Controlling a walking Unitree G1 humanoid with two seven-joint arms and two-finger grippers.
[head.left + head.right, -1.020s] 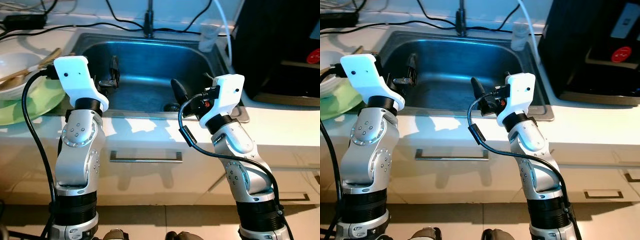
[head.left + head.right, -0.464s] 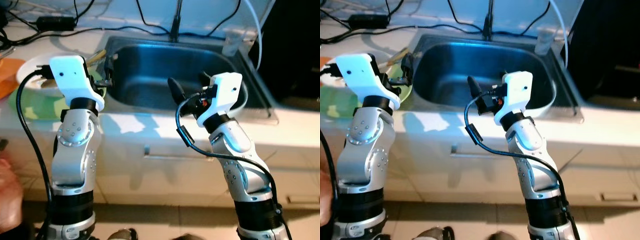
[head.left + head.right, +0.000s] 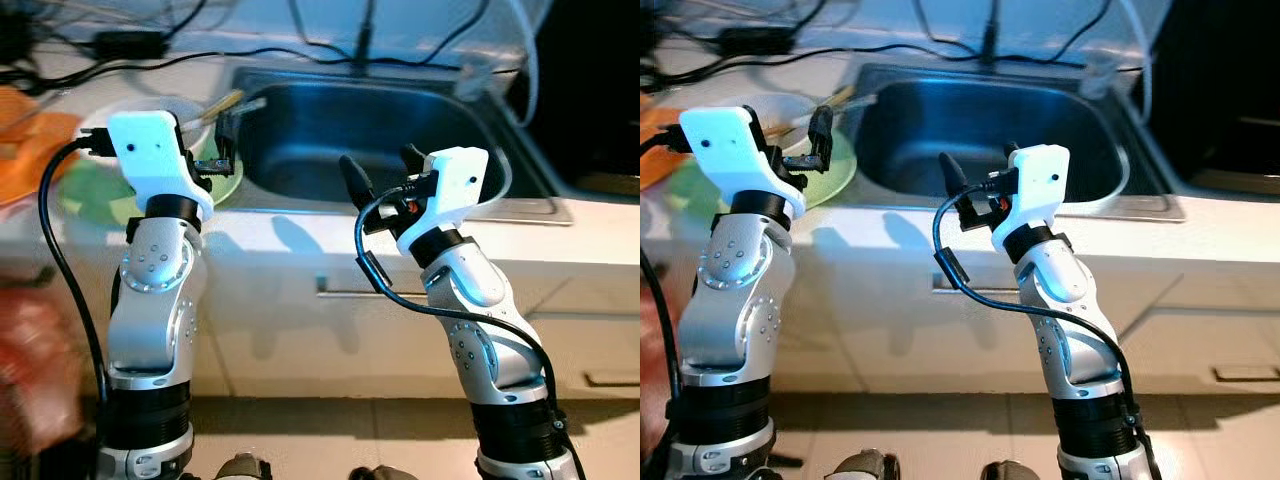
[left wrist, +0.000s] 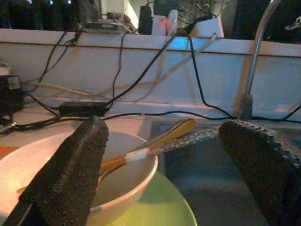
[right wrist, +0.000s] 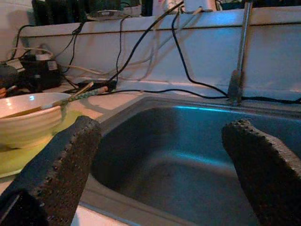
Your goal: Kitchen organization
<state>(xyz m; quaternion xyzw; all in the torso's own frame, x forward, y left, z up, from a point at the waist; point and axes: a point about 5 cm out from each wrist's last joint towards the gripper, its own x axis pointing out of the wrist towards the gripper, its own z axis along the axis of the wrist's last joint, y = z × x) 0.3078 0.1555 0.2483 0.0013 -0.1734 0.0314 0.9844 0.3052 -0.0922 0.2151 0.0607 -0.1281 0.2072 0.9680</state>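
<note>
Steel sink (image 3: 400,130) sits sunk in a white counter (image 3: 300,240). Left of it, a round white bowl (image 4: 122,188) holding chopsticks (image 4: 155,143) rests on a green plate (image 4: 164,212). Left gripper (image 4: 164,155) and right gripper (image 5: 164,150), nubbly-fingered, are spread empty.

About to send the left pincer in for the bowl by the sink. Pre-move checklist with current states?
1. Left pincer open and empty: ok, fingers spread wide.
2. Left pincer lined up on the white bowl: not ok, bowl lies mostly left of the gap between the fingers.
3. Bowl contents: not ok, chopsticks stick out over the rim toward the sink; may shift on grasp.
4. Bowl support: ok, it sits on a green plate.
5. Right pincer out of the way: ok, open, empty, facing the sink basin.
6. Cables behind the bowl: cannot tell if within reach.
</note>
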